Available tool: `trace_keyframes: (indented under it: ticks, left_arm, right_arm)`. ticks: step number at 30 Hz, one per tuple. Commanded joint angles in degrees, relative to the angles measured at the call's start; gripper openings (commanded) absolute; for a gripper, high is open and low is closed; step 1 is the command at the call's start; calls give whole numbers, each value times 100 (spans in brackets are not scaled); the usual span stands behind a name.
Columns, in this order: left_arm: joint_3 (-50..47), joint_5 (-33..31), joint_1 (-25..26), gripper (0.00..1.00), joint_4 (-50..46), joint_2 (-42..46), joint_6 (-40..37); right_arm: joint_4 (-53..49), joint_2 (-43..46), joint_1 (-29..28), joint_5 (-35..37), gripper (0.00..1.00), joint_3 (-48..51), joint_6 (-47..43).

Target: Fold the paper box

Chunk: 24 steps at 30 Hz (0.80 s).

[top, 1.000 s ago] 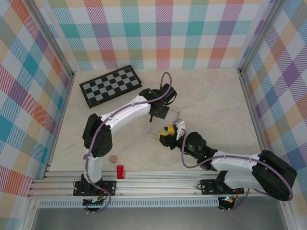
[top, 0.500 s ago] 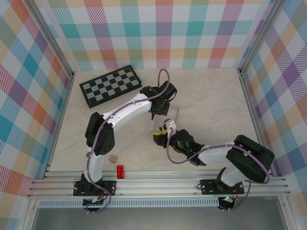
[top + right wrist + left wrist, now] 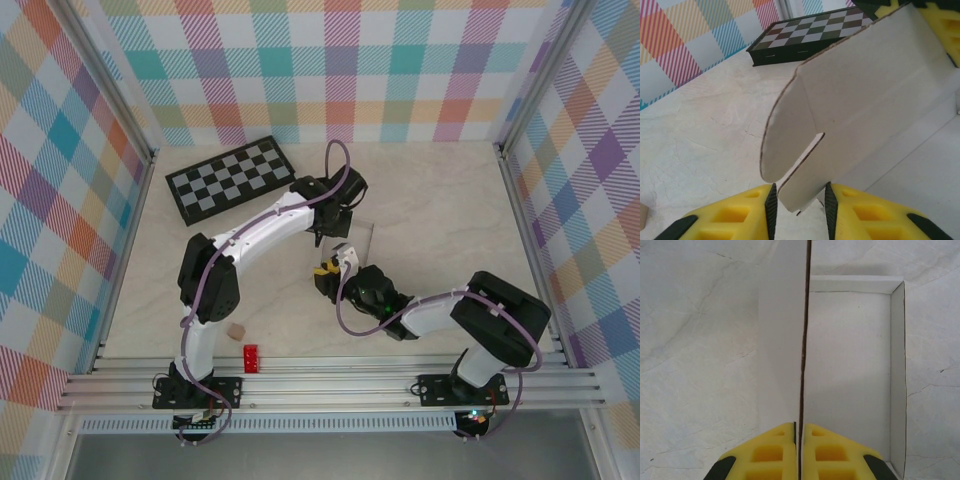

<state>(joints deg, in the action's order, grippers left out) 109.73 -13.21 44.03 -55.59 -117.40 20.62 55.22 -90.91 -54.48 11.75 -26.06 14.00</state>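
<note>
White thin cardboard, half raised into a shallow tray: you have one paper box (image 3: 850,365), lying on the pale marbled tabletop (image 3: 450,220) just nearer to you than the one black-and-grey folding checkerboard (image 3: 230,180) and off that board's right end. It sits open side up. Seen from the left wrist, its long axis runs straight away from the fingers, and one long wall stands upright, edge-on. Your left gripper (image 3: 800,429) has its yellow pads pressed together on that wall's near end. Your right gripper (image 3: 800,195), on the box's side away from the checkerboard, brackets the bottom corner of a rounded, slotted flap. Its pads do not yet press the card. One small red block (image 3: 250,357) and one small tan piece (image 3: 236,329) lie well nearer than the checkerboard, by the front rail.
</note>
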Motion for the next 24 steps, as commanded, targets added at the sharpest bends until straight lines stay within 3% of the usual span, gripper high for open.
trace_keyframes:
  ticks: [1, 5, 12, 24]
  left_arm:
    - [107, 217, -55, 0, -92, -95, 123]
    - [106, 282, -56, 0, -145, -107, 29]
    - [66, 397, -66, 0, -170, -123, -25]
    - [225, 635, -80, 0, -268, -208, -92]
  right_arm:
    - [103, -32, 20, -24, 29, -95, -153]
    - [11, 70, 242, -440, 25, 41, -459]
    - [-563, 212, 955, -1995, 13, -7, -1222]
    - [-1102, 337, 1146, -2528, 7, -289, -2164]
